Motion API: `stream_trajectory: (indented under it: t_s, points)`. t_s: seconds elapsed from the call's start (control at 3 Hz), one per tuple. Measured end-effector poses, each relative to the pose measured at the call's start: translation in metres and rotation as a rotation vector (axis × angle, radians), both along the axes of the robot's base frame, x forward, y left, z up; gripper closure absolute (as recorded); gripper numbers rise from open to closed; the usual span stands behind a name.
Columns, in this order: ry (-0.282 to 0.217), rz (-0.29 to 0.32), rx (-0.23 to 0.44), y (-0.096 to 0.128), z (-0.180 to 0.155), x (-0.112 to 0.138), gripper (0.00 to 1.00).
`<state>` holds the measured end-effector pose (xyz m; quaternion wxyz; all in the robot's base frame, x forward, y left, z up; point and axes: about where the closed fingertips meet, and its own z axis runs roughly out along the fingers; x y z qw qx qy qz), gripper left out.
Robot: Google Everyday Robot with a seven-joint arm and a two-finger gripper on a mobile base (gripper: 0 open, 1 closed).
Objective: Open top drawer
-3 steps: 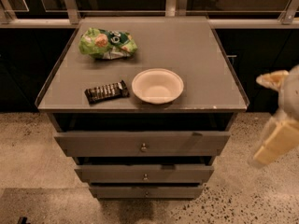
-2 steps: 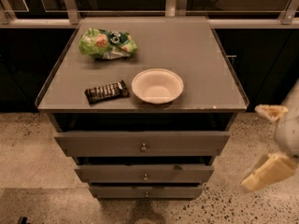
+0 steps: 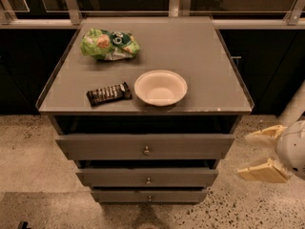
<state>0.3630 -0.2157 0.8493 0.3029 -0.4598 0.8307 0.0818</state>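
Observation:
The top drawer (image 3: 105,147) is the widest grey front under the tabletop, with a small round metal knob (image 3: 146,150) at its centre. Its front stands a little forward of the cabinet frame, with a dark gap above it. Two narrower grey drawers (image 3: 147,177) sit below it. My gripper (image 3: 251,155) is at the right edge of the view, level with the top drawer's front and well to the right of it, over the floor. Its two cream fingers (image 3: 262,171) point left and stand apart, holding nothing.
On the grey tabletop (image 3: 190,46) lie a green snack bag (image 3: 110,45), a dark wrapped bar (image 3: 109,94) and a white bowl (image 3: 160,87). Dark cabinets and a railing run behind. Speckled floor (image 3: 28,147) surrounds the unit.
My gripper has dropped and swung left at the right edge, from beside the tabletop's corner down to drawer height, its fingers now pointing left. The drawers and tabletop objects have not moved.

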Motion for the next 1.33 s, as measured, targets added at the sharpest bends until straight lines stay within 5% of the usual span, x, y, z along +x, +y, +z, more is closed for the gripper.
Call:
stream_trajectory:
  t_s: [0.67,1.0,1.33]
  points:
    - [-0.010,-0.001,0.052,0.003,-0.011,0.002,0.88]
    - [-0.042,-0.054,0.151,0.006,-0.042,0.010,1.00]
    - [-0.114,-0.141,0.226,0.008,-0.062,0.027,1.00]
